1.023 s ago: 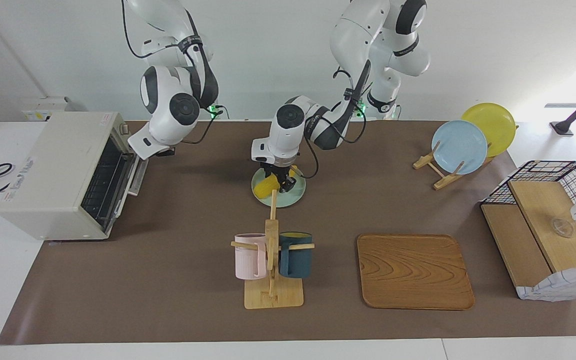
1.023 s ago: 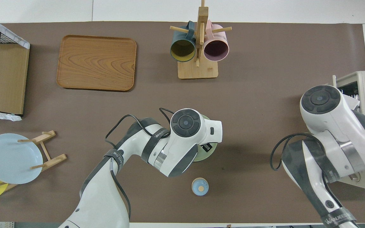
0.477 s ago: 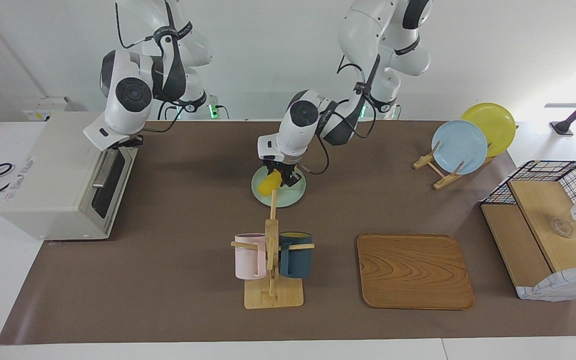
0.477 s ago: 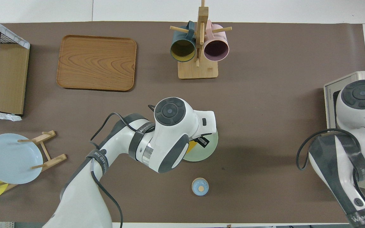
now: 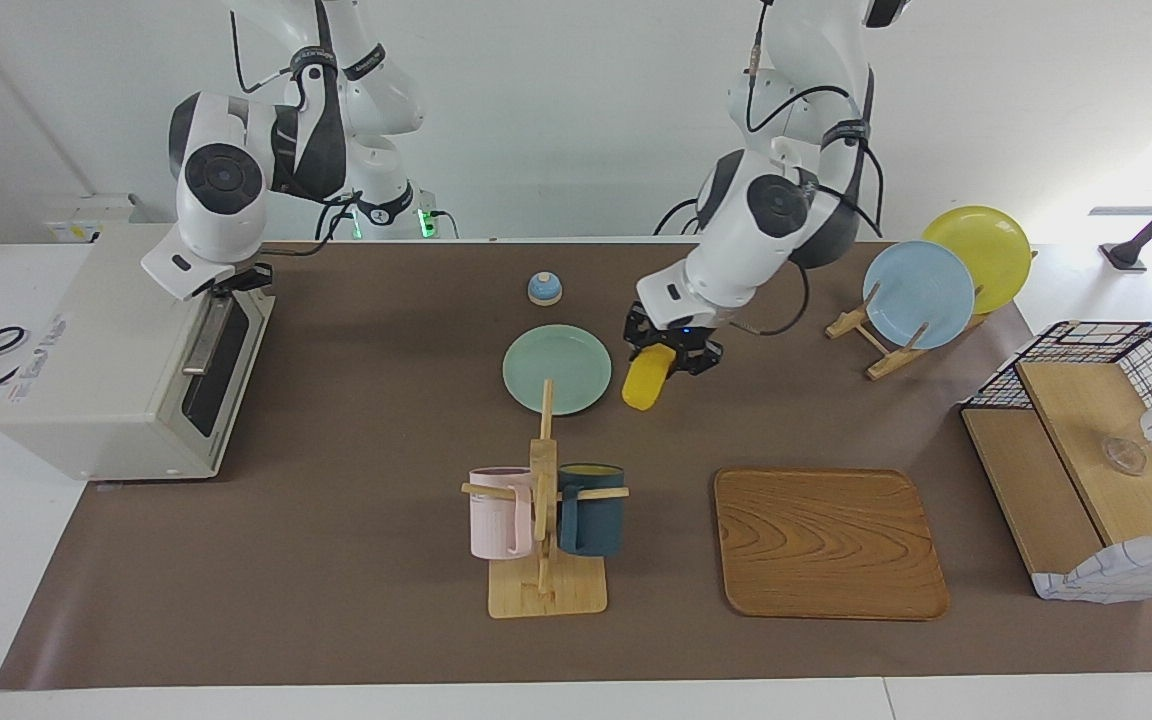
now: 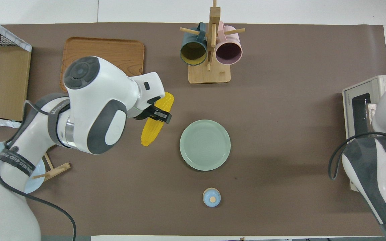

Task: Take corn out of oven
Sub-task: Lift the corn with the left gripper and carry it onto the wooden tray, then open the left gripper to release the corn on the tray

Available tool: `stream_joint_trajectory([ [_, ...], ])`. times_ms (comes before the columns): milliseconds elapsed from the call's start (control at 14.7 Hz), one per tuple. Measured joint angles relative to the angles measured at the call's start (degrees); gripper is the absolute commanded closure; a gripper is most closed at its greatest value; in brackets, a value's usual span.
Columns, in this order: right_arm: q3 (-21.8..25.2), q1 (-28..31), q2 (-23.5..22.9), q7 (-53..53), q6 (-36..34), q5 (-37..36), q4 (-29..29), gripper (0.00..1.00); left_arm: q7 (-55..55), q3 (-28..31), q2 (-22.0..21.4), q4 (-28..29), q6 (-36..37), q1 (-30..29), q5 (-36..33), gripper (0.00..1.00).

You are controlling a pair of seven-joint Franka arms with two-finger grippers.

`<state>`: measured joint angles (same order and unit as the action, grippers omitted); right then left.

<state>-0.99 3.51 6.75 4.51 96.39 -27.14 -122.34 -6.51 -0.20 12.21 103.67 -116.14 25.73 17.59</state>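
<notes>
The corn [image 5: 643, 384] is held in the air by the left gripper [image 5: 673, 353], whose fingers are clamped across the cob's upper part. The cob hangs tilted below the fingers, its free end pointing down over the bare brown table cover [image 5: 336, 560], just beside the pale green plate [image 5: 556, 369] and toward the left arm's end of the table from it. In the overhead view the corn [image 6: 156, 124] is seen slanting out from under the left gripper [image 6: 158, 113], between the plate [image 6: 205, 144] and the wooden tray [image 6: 109, 50].

The oven [image 5: 126, 350] stands at the right arm's end of the table with its door shut. The right gripper [image 5: 226, 285] is seen at the door's top edge by the handle, its fingers closed; whether anything is gripped cannot be told.
</notes>
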Motion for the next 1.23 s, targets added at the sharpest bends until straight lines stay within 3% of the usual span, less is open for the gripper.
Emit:
stream_joint_trajectory([
  [341,0.0,0.4,0.9,0.2,0.3,2.7,1.5,1.0,-0.1,0.4,3.7,-5.8,1.6,-10.4,-3.7,1.0],
  [750,-0.9,-1.4,1.0,0.5,-2.3,8.5,8.2,1.0,0.0,7.5,21.6,-26.0,4.3,-11.1,-4.0,1.0],
  [955,-1.2,-1.7,-0.1,0.7,-2.4,15.8,12.1,0.99,0.0,8.6,26.6,-29.8,1.5,-12.1,-4.0,1.0],
  [1023,-1.6,-2.3,-0.8,0.7,-2.4,18.5,13.5,0.75,0.0,8.8,27.5,-29.9,0.4,-12.4,-4.0,1.0],
  [1091,-1.9,-3.1,-1.5,0.7,-2.4,20.5,14.6,0.27,0.2,8.8,28.0,-29.9,-0.3,-12.7,-3.7,1.0],
  [1159,-2.1,-3.9,-2.1,0.7,-2.4,22.5,15.8,0.0,1.1,8.8,28.2,-29.9,-1.0,-12.8,-3.2,1.0],
  [1227,-2.2,-4.6,-2.7,0.7,-2.4,24.1,16.8,0.0,2.5,8.8,28.4,-29.8,-2.5,-12.8,-2.9,1.0],
])
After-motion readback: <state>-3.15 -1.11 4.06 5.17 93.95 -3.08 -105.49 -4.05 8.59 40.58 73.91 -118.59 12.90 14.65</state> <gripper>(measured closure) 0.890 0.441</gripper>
